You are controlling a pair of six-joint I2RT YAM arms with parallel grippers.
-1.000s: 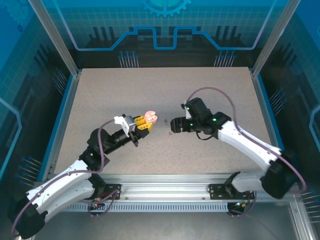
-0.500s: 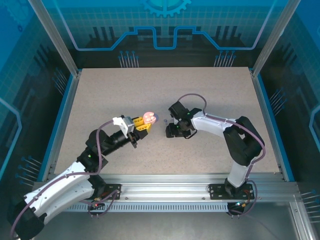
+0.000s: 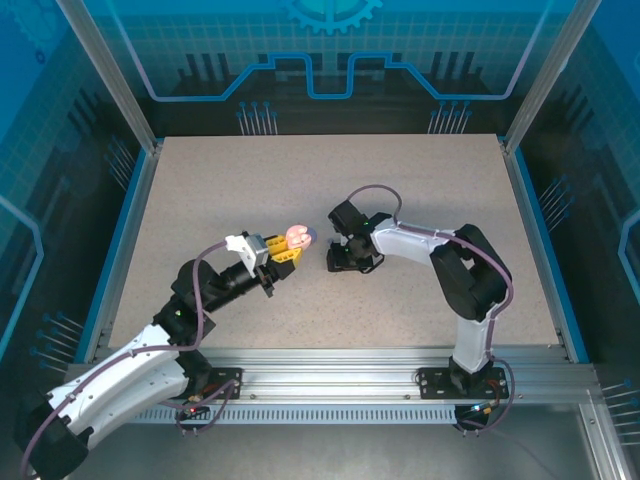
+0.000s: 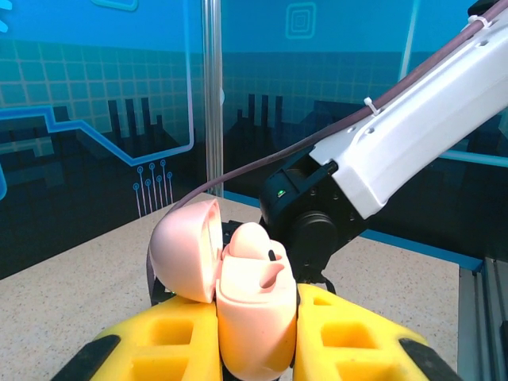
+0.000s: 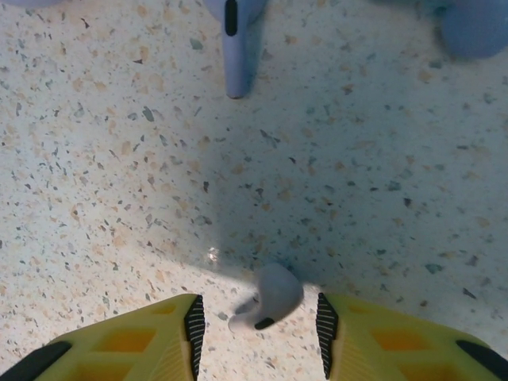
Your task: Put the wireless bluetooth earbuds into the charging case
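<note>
Left gripper [image 4: 255, 349]: jaws clamped on the open pale pink case [image 4: 250, 317], lid up. Right gripper [image 5: 258, 324]: jaws apart, straddling a lilac earbud [image 5: 268, 295] lying on the worktop [image 5: 373, 175]. A second lilac earbud [image 5: 236, 44] lies beyond. I centre on it, close gently (probably slippery), then lift straight.

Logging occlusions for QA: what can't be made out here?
Right wrist: far lilac earbud, head cut by top edge.
Right wrist: bluish blob, blurred, cropped at corner.
Left wrist: pink case, base hidden inside left end effector.
Top external: right end effector covers near lilac earbud.
</note>
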